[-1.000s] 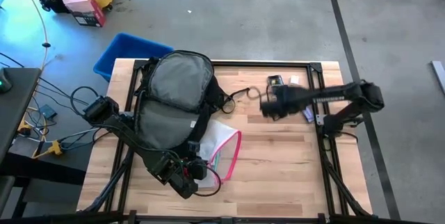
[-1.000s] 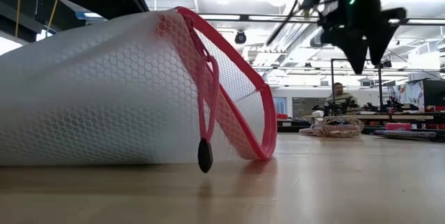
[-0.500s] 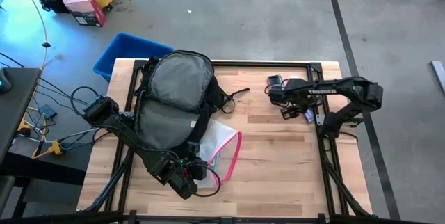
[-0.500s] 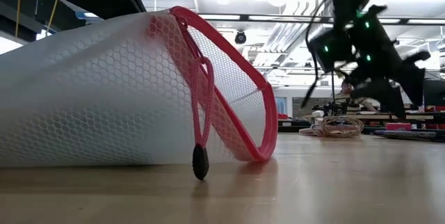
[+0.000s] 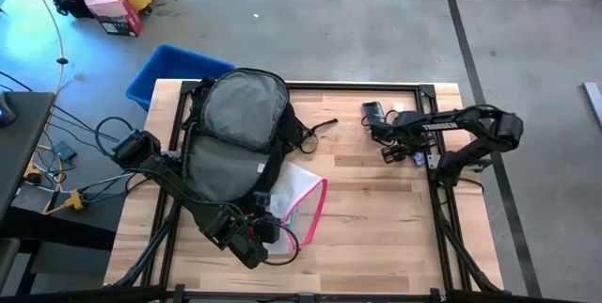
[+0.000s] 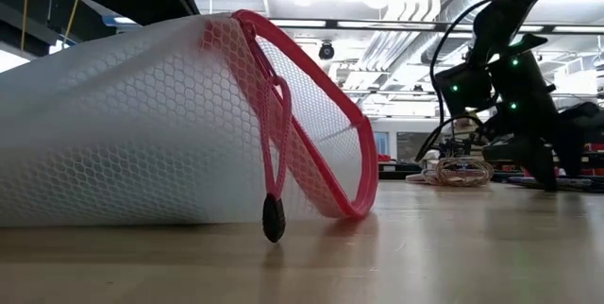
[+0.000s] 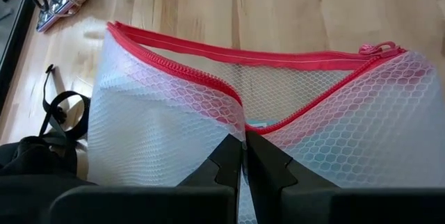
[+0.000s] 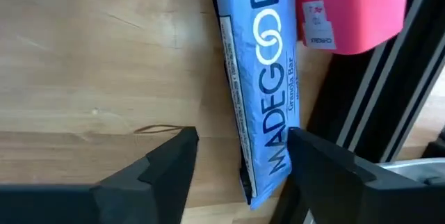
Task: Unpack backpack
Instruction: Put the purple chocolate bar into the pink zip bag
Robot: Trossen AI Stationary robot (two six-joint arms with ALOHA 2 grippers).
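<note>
From above, I see the wooden worktop (image 5: 376, 209) with the backpack (image 5: 235, 138) lying flat on its left half, grey inner lining facing up. At the backpack's near end, a clear mesh pouch with pink edging (image 5: 303, 201) lies partly against it. My left pincer (image 5: 266, 231) sits at the pouch's near corner. My right pincer (image 5: 388, 140) is low over the far right part of the worktop, near a small black object (image 5: 372, 110) and beside the right edge. A blue bin (image 5: 169, 70) stands on the floor just past the far left corner.

From worktop height, the pouch (image 6: 179, 125) fills the left side and blocks everything behind it; its black zip pull (image 6: 274, 219) hangs down to touch the wood. The right arm's pincer (image 6: 547, 158) reaches down close to the surface at the right.

Through my left wrist camera, the dark fingers (image 7: 226, 165) are pressed together, pinching the pouch's (image 7: 174, 133) pink zip edge. A black backpack strap (image 7: 59, 113) shows to one side.

Through my right wrist camera, the fingers (image 8: 174, 158) stand spread apart, holding nothing. A blue granola bar (image 8: 261, 78) lies on the wood between them, touching a pink box-like object at the worktop's black frame.
</note>
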